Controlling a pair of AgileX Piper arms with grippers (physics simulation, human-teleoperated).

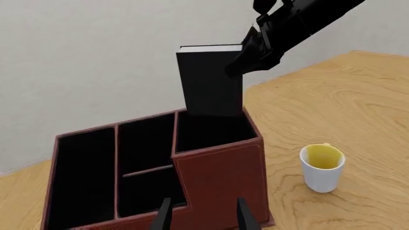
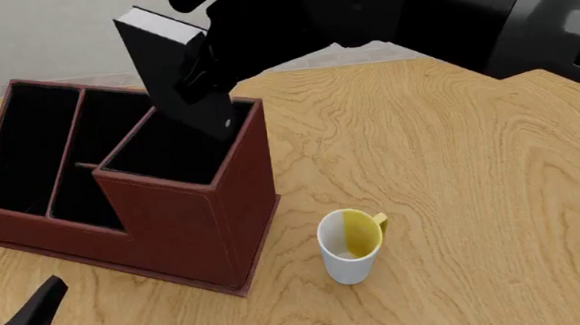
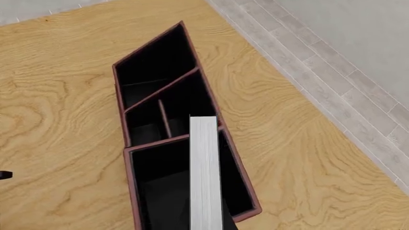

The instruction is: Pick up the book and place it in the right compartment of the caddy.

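The black book (image 2: 169,66) is tilted, with its lower end inside the right compartment (image 2: 167,154) of the red-brown caddy (image 2: 184,224). My right gripper (image 2: 201,67) is shut on the book's upper part. In the left wrist view the book (image 1: 211,81) stands up out of the right compartment (image 1: 211,132) of the caddy (image 1: 221,182), with the right gripper (image 1: 252,50) on its upper edge. The right wrist view looks down the book's white page edge (image 3: 206,172) into that compartment (image 3: 163,187). My left gripper (image 2: 18,267) is open and empty, in front of the caddy.
A white mug (image 2: 349,246) with a yellow inside stands on the wooden table to the right of the caddy; it also shows in the left wrist view (image 1: 323,167). The caddy's narrower slots (image 2: 27,144) lie to the left. A grey wall runs behind the table.
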